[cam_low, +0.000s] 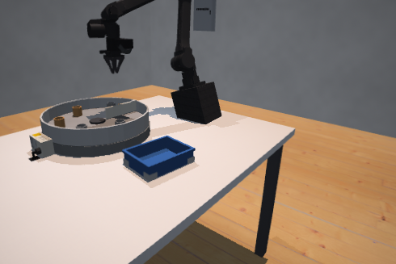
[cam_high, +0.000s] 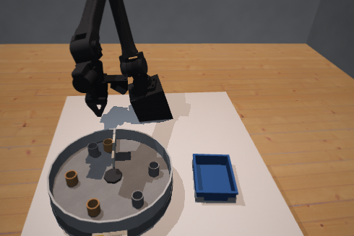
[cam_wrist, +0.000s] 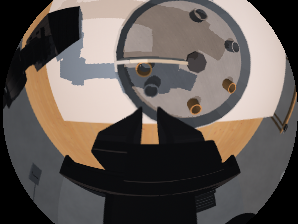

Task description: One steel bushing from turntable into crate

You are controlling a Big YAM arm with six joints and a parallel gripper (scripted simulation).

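Observation:
The grey turntable [cam_high: 110, 180] holds three dark steel bushings [cam_high: 93, 149] [cam_high: 154, 169] [cam_high: 137, 199] and three brass ones [cam_high: 108, 145] [cam_high: 71, 178] [cam_high: 93, 207], all upright. The blue crate [cam_high: 214, 177] stands empty to its right. My gripper [cam_high: 98, 111] hangs high above the turntable's far rim, pointing down, fingers a narrow gap apart with nothing between them. In the wrist view the fingers frame the turntable [cam_wrist: 182, 56] far below, with one steel bushing [cam_wrist: 152, 88] just beyond the tips.
A black hub [cam_high: 113, 176] sits at the turntable's centre and a thin white bar [cam_high: 114, 147] runs from it to the far rim. The arm's black base [cam_high: 149, 102] stands behind the turntable. A small control box [cam_low: 40, 144] sits at the turntable's front.

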